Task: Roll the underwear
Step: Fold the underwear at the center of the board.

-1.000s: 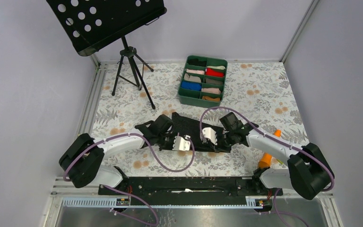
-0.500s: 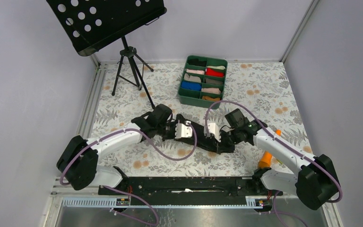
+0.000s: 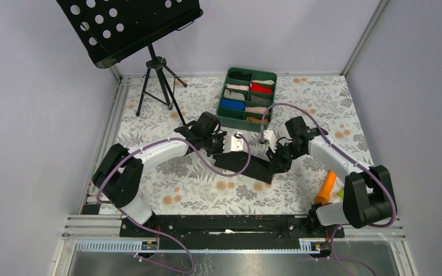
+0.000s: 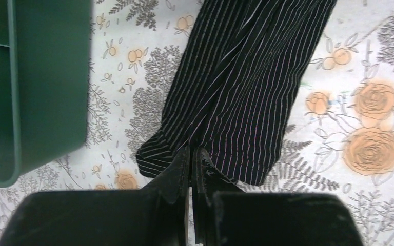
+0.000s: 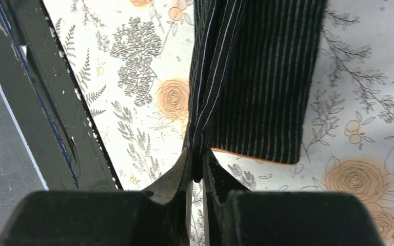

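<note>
The underwear is a black, finely striped garment lying stretched between both grippers at the table's middle. My left gripper is shut on its left edge; in the left wrist view the fingertips pinch the striped fabric, which runs away over the floral cloth. My right gripper is shut on the right edge. In the right wrist view the jaws clamp a bunched fold of the underwear, and a thin orange edge shows at its near hem.
A green divided tray with small cloth rolls stands just beyond the grippers, and its wall is close on the left gripper's left. A music stand is at the back left. An orange object lies near the right arm's base.
Both arms have reached away from their bases toward the green tray, carrying the gripped edge of the underwear with them. The jaws have stayed shut.
</note>
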